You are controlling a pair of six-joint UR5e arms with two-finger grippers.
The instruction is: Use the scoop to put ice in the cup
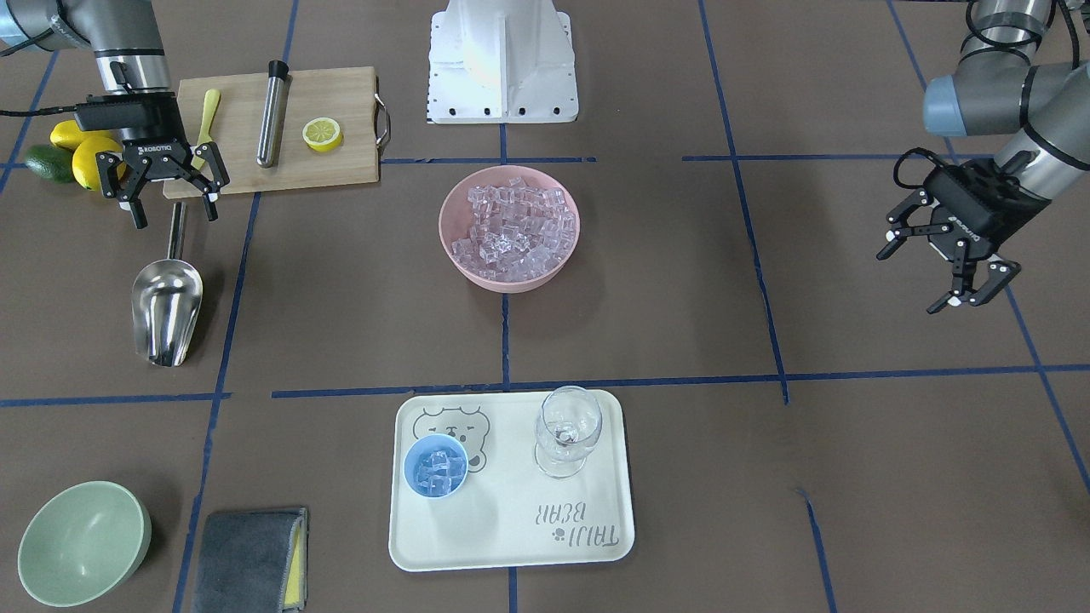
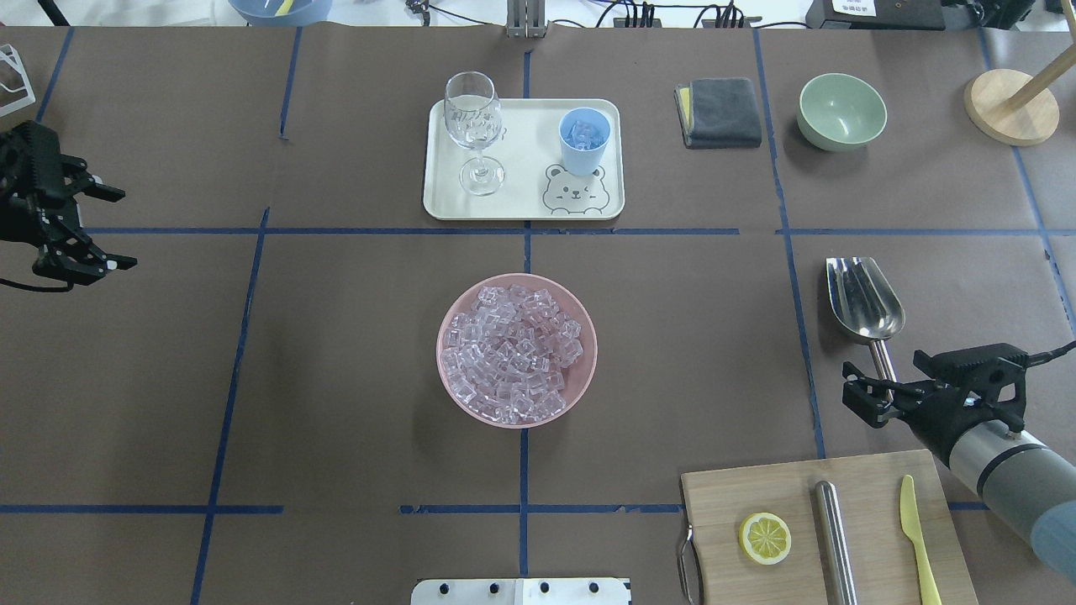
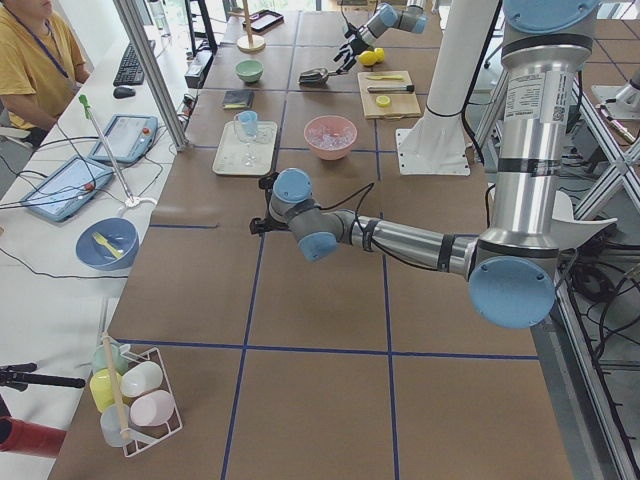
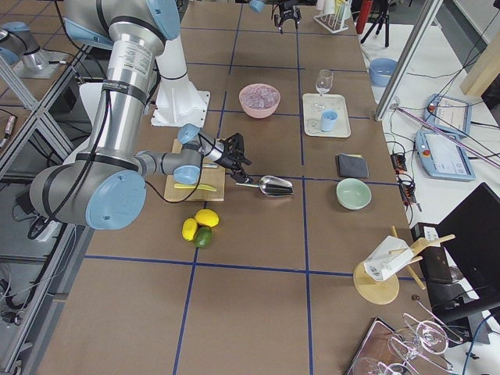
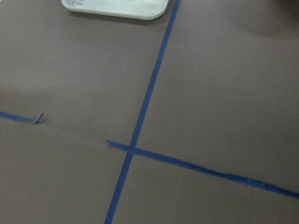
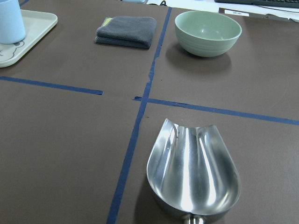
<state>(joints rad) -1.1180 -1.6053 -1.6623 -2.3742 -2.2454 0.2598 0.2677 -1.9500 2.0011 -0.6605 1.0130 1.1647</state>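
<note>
The steel scoop (image 1: 167,308) lies on the table, empty, with its handle toward the cutting board; it also shows in the overhead view (image 2: 865,297) and in the lower middle of the right wrist view (image 6: 194,175). My right gripper (image 1: 174,218) is open and hangs just over the end of the scoop's handle, also seen from overhead (image 2: 851,386). The light-blue cup (image 1: 435,466) stands on the cream tray (image 1: 528,524) and holds a few ice cubes. A pink bowl (image 1: 456,255) in the table's middle is heaped with ice (image 1: 511,223). My left gripper (image 1: 924,277) is open and empty, far off to the side.
A wine glass (image 1: 568,430) stands on the tray beside the cup. A pale-green bowl (image 1: 83,542) and a grey cloth (image 1: 249,559) lie beyond the scoop. A cutting board (image 1: 341,166) carries a lemon half, a steel cylinder and a yellow knife; lemons (image 1: 85,157) lie beside it.
</note>
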